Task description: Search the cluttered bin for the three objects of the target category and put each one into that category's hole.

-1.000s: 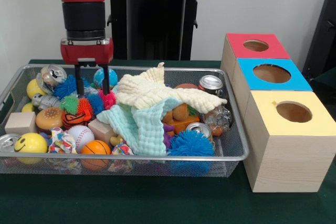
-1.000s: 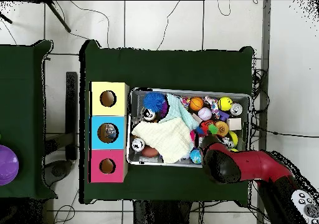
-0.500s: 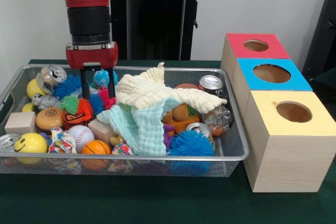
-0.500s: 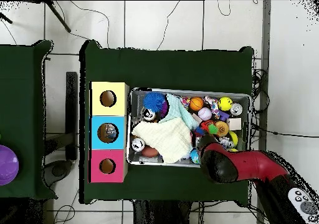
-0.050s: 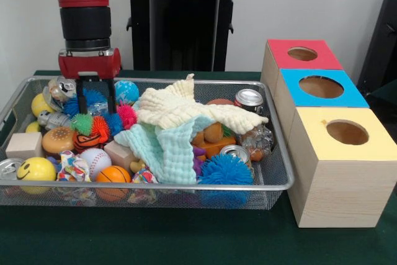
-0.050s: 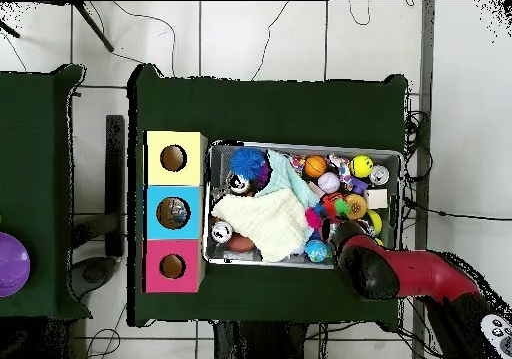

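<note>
Two dark fingers of the gripper (image 5: 95, 96) stand apart at upper left of the front view, over a blue spiky ball (image 5: 87, 100) in the mesh bin (image 5: 276, 181); nothing is clamped. Overhead, the arm (image 6: 395, 272) hides them. That view alone shows something inside the blue box's hole (image 6: 172, 213). No writing is readable.

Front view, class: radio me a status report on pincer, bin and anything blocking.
Pincer open, empty, over the bin's back corner. Three boxes waiting, nothing delivered in view. Cloths drape mid-bin, hiding toys.
</note>
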